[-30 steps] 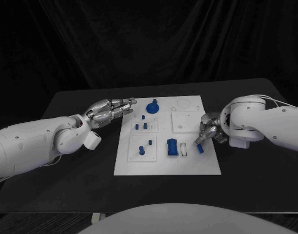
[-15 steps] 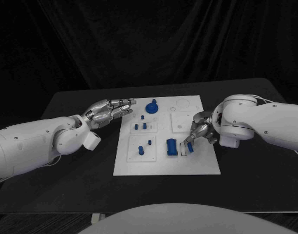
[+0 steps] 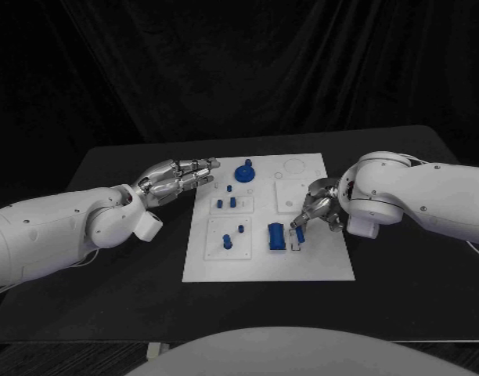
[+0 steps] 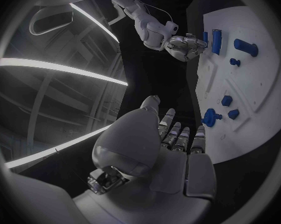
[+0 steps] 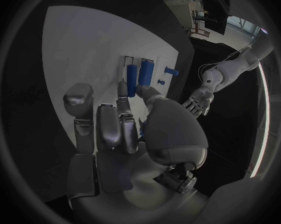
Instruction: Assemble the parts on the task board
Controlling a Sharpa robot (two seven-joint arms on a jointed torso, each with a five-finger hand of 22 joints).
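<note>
Looking down from the head camera: the right hand (image 3: 316, 211) pinches a small blue part (image 3: 300, 235) over the task board (image 3: 268, 270), just beside the tall blue block (image 3: 275, 236); the left hand (image 3: 178, 178) hovers off the board's edge, fingers extended, holding nothing. Right wrist view: the part (image 5: 131, 79) hangs at the fingertips, beside the block (image 5: 146, 72). Lower it upright and slowly, releasing only once seated.

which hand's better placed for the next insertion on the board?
Likely right. The right hand holds a blue part over the task board, next to the tall blue block. The left hand hovers off the board's edge, holding nothing.
</note>
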